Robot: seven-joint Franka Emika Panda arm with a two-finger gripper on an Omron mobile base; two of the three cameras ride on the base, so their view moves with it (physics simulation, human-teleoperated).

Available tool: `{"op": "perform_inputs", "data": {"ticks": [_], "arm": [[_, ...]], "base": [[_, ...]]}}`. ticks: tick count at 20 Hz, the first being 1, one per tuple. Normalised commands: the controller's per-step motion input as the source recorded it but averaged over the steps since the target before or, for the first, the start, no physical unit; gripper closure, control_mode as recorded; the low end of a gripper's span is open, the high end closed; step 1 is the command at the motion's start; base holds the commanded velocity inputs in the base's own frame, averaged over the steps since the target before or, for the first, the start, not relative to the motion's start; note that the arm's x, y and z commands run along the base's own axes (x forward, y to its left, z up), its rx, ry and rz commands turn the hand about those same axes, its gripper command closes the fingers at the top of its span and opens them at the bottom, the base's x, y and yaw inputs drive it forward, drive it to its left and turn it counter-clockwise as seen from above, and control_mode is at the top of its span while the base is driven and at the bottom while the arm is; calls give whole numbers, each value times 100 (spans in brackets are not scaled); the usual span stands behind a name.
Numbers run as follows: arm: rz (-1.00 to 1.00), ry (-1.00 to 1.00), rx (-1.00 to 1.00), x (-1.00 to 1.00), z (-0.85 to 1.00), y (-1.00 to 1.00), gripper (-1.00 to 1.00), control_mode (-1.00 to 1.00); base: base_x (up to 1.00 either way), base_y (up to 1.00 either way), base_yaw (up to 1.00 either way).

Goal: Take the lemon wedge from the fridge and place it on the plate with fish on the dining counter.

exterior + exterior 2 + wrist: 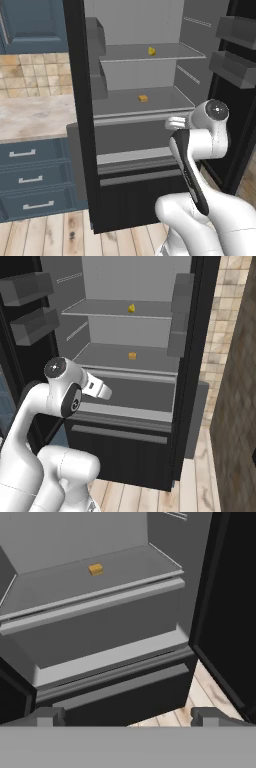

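The fridge stands with both black doors swung wide, showing its light grey shelves. The lemon wedge, tiny and bright yellow, lies on the upper shelf. My gripper hangs open and empty in front of the fridge, well below the wedge, about level with the lower shelf's front edge. In the hand view its two fingertips stand far apart over the bottom drawer. The plate, the fish and the dining counter are out of view.
A darker orange-yellow chunk sits on the lower shelf. Door bins jut from the open doors on both sides. Left of the fridge runs a beige marbled counter over blue drawers. A brick wall rises on the right.
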Motion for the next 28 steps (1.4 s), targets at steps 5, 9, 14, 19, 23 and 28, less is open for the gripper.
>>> {"op": "perform_inputs", "data": {"ticks": [5, 9, 14, 19, 23, 28], "arm": [[0, -1, 0, 0, 14, 0, -100, -100], [1, -9, 0, 6, 8, -29, -100, -100], [0, 0, 0, 0, 0, 0, -100, 100], [0, 0, 0, 0, 0, 0, -100, 100], [0, 0, 0, 0, 0, 0, -100, 100], [0, 0, 0, 0, 0, 0, -100, 100]], "base": [[0, 0, 0], [0, 0, 0], [67, -5, 0], [98, -2, 0], [90, -7, 0], [56, -15, 0]]}}
